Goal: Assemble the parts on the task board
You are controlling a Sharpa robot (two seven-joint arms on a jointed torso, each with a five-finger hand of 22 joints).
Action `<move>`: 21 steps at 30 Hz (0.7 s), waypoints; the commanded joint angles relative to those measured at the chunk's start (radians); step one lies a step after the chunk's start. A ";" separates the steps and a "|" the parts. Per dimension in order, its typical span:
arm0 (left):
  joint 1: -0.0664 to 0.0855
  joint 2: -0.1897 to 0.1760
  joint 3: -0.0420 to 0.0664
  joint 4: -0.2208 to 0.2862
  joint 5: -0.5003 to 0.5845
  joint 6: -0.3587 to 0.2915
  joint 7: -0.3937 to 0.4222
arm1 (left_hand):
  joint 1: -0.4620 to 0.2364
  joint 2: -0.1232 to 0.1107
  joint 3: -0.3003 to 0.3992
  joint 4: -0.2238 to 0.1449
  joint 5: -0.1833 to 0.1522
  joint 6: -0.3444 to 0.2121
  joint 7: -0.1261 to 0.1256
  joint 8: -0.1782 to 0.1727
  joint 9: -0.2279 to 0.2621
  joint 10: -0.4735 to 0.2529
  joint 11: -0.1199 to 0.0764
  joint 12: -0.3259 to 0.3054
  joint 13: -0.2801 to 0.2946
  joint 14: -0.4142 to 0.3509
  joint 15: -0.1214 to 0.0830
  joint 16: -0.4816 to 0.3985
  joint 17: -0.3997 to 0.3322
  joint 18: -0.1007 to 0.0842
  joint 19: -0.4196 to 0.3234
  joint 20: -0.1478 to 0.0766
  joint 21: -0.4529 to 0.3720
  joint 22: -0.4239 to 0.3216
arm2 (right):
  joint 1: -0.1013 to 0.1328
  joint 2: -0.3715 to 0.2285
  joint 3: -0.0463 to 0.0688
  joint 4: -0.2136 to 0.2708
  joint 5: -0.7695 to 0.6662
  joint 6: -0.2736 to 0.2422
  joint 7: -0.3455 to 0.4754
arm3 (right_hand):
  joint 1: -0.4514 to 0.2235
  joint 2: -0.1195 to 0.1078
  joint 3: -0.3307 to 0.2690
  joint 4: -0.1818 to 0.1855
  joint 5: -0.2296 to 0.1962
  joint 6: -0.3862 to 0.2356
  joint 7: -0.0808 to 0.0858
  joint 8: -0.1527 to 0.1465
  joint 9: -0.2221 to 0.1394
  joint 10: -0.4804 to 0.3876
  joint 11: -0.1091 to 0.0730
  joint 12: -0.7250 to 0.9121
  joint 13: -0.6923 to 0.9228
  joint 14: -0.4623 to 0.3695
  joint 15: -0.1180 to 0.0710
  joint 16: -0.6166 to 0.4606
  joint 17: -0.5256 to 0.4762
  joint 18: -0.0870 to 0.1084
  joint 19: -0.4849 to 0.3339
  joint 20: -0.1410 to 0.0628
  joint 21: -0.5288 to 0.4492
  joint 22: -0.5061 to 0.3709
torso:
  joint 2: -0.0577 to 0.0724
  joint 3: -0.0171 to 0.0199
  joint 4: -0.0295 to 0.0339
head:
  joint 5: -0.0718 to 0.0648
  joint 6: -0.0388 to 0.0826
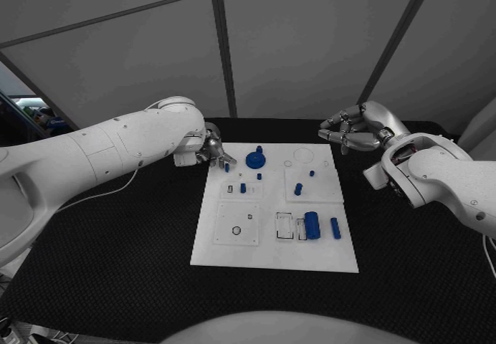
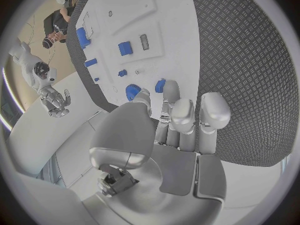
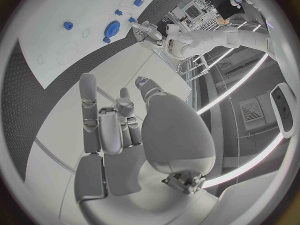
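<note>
From the head camera, the left hand reaches over the board's far left corner, hovering above a small blue peg. The right hand hovers off the far right corner.

The left wrist camera shows fingertips open above the peg.

The right wrist camera shows fingers apart, holding nothing.

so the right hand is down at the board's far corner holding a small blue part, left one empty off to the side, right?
Sides swapped, and nothing is held. The head view shows the left hand at the task board's far corner, hovering above a small blue part; the right hand is empty, off the board.
</note>
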 commanded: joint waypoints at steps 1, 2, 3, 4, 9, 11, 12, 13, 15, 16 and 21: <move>0.000 0.003 -0.001 -0.004 -0.006 0.022 0.006 | 0.013 0.003 -0.002 -0.007 0.002 0.008 -0.002 0.006 -0.002 0.003 -0.005 0.004 -0.001 0.004 -0.002 0.005 0.001 -0.007 0.008 -0.001 0.005 0.002 | 0.001 0.001 0.001 0.001 -0.002 0.005 0.003 | 0.000 -0.005 0.000 0.006 0.002 -0.007 0.000 0.006 0.002 -0.006 0.000 -0.003 0.001 0.015 -0.005 -0.004 0.000 0.018 -0.007 0.000 -0.003 -0.002 | 0.000 -0.0002 -0.0001 | 0.000 -0.001; 0.000 0.003 -0.001 -0.005 -0.006 0.023 0.006 | 0.014 0.003 -0.002 -0.007 0.002 0.008 -0.002 0.007 -0.002 0.004 -0.005 0.004 -0.001 0.005 -0.003 0.005 0.001 -0.007 0.007 -0.001 0.005 0.001 | 0.001 0.001 0.001 0.001 -0.002 0.005 0.003 | 0.000 -0.005 0.000 0.006 0.002 -0.007 0.000 0.006 0.002 -0.006 0.000 -0.003 0.001 0.015 -0.005 -0.004 0.000 0.018 -0.007 0.000 -0.003 -0.002 | 0.000 -0.0003 -0.0001 | 0.000 -0.001; 0.000 0.004 -0.001 -0.006 -0.006 0.024 0.006 | 0.014 0.004 -0.002 -0.008 0.002 0.008 -0.002 0.007 -0.002 0.004 -0.005 0.004 -0.002 0.005 -0.003 0.005 0.001 -0.007 0.008 -0.001 0.005 0.002 | 0.001 0.001 0.001 0.001 -0.002 0.005 0.003 | 0.000 -0.005 0.000 0.006 0.002 -0.007 0.000 0.006 0.002 -0.006 0.000 -0.003 0.001 0.015 -0.005 -0.004 0.000 0.018 -0.007 0.000 -0.003 -0.002 | 0.000 -0.0002 0.0001 | 0.000 -0.002; -0.001 0.004 -0.001 -0.007 -0.006 0.024 0.006 | 0.016 0.004 -0.001 -0.009 0.002 0.008 -0.002 0.008 -0.002 0.004 -0.006 0.004 -0.002 0.005 -0.003 0.006 0.001 -0.008 0.008 -0.002 0.006 0.003 | 0.001 0.001 0.001 0.001 -0.002 0.005 0.003 | 0.000 -0.005 0.000 0.006 0.002 -0.007 0.000 0.006 0.002 -0.006 0.000 -0.003 0.001 0.015 -0.005 -0.004 0.000 0.018 -0.007 0.000 -0.003 -0.002 | 0.000 -0.0002 0.0002 | 0.000 -0.003; -0.002 0.006 -0.002 -0.009 -0.006 0.024 0.006 | 0.025 0.009 0.001 -0.013 0.003 0.009 -0.003 0.010 -0.005 0.006 -0.007 0.004 -0.003 0.005 -0.004 0.006 0.001 -0.008 0.008 -0.003 0.005 0.003 | 0.001 0.001 0.001 0.001 -0.002 0.005 0.003 | 0.000 -0.005 0.000 0.006 0.002 -0.007 0.000 0.006 0.002 -0.006 0.000 -0.003 0.001 0.015 -0.005 -0.004 0.000 0.018 -0.007 0.000 -0.003 -0.002 | -0.001 0.0000 0.0006 | 0.000 -0.001; -0.002 0.006 -0.002 -0.010 -0.006 0.023 0.007 | 0.033 0.015 0.005 -0.017 0.003 0.009 -0.004 0.011 -0.006 0.006 -0.007 0.004 -0.004 0.006 -0.005 0.006 0.001 -0.008 0.009 -0.004 0.006 0.004 | 0.001 0.001 0.001 0.001 -0.002 0.005 0.003 | 0.000 -0.005 0.000 0.006 0.002 -0.007 0.000 0.006 0.002 -0.006 0.000 -0.003 0.001 0.015 -0.005 -0.004 0.000 0.018 -0.007 0.000 -0.003 -0.002 | -0.001 -0.0002 0.0001 | 0.000 -0.002; -0.002 0.007 -0.002 -0.010 -0.006 0.023 0.007 | 0.037 0.018 0.007 -0.019 0.003 0.009 -0.004 0.012 -0.007 0.006 -0.008 0.004 -0.005 0.006 -0.005 0.006 0.001 -0.008 0.009 -0.004 0.006 0.005 | 0.001 0.001 0.001 0.001 -0.002 0.006 0.003 | 0.000 -0.005 0.000 0.006 0.002 -0.007 0.000 0.006 0.002 -0.006 0.000 -0.003 0.001 0.015 -0.005 -0.004 0.000 0.018 -0.007 0.000 -0.003 -0.002 | 0.000 -0.0003 0.0004 | 0.000 -0.002; -0.002 0.007 -0.002 -0.010 -0.006 0.022 0.008 | 0.040 0.021 0.009 -0.021 0.003 0.008 -0.005 0.012 -0.008 0.006 -0.008 0.003 -0.005 0.006 -0.005 0.006 0.002 -0.008 0.009 -0.004 0.006 0.005 | 0.001 0.001 0.001 0.001 -0.002 0.006 0.003 | 0.000 -0.005 0.000 0.006 0.002 -0.007 0.000 0.006 0.002 -0.006 0.000 -0.003 0.001 0.015 -0.005 -0.004 0.000 0.018 -0.007 0.000 -0.003 -0.002 | 0.000 -0.0003 0.0004 | 0.000 -0.002; -0.002 0.008 -0.002 -0.011 -0.004 0.022 0.009 | 0.058 0.030 0.019 -0.031 0.004 0.007 -0.007 0.014 -0.011 0.006 -0.010 0.002 -0.007 0.007 -0.007 0.007 0.002 -0.008 0.010 -0.005 0.006 0.006 | 0.001 0.001 0.001 0.001 -0.002 0.006 0.003 | 0.001 -0.005 0.000 0.006 0.003 -0.008 0.000 0.006 0.002 -0.006 0.000 -0.003 0.001 0.015 -0.005 -0.004 0.000 0.018 -0.007 0.000 -0.003 -0.001 | 0.000 -0.0001 0.0004 | 0.000 -0.002; -0.002 0.008 -0.002 -0.011 0.001 0.023 0.009 | 0.065 0.035 0.024 -0.035 0.004 0.007 -0.007 0.014 -0.012 0.006 -0.010 0.002 -0.008 0.007 -0.007 0.007 0.001 -0.008 0.010 -0.006 0.006 0.007 | 0.001 0.001 0.001 0.001 -0.002 0.006 0.003 | 0.001 -0.005 0.001 0.006 0.003 -0.008 0.000 0.007 0.002 -0.005 0.000 -0.003 0.001 0.015 -0.005 -0.004 0.000 0.018 -0.007 0.000 -0.003 -0.001 | 0.000 0.0000 0.0006 | 0.000 -0.002; -0.003 0.009 -0.002 -0.011 0.017 0.015 0.012 | 0.139 0.071 0.086 -0.080 -0.060 -0.001 -0.013 0.017 -0.020 0.002 -0.016 -0.008 -0.016 0.006 -0.013 0.006 0.001 -0.008 0.009 -0.012 0.004 0.010 | 0.001 0.002 0.001 0.001 -0.002 0.006 0.003 | 0.001 -0.005 0.001 0.006 0.003 -0.008 0.000 0.007 0.002 -0.005 0.000 -0.003 0.001 0.015 -0.005 -0.004 0.000 0.018 -0.007 0.000 -0.003 -0.001 | 0.000 0.0002 0.0002 | 0.000 -0.002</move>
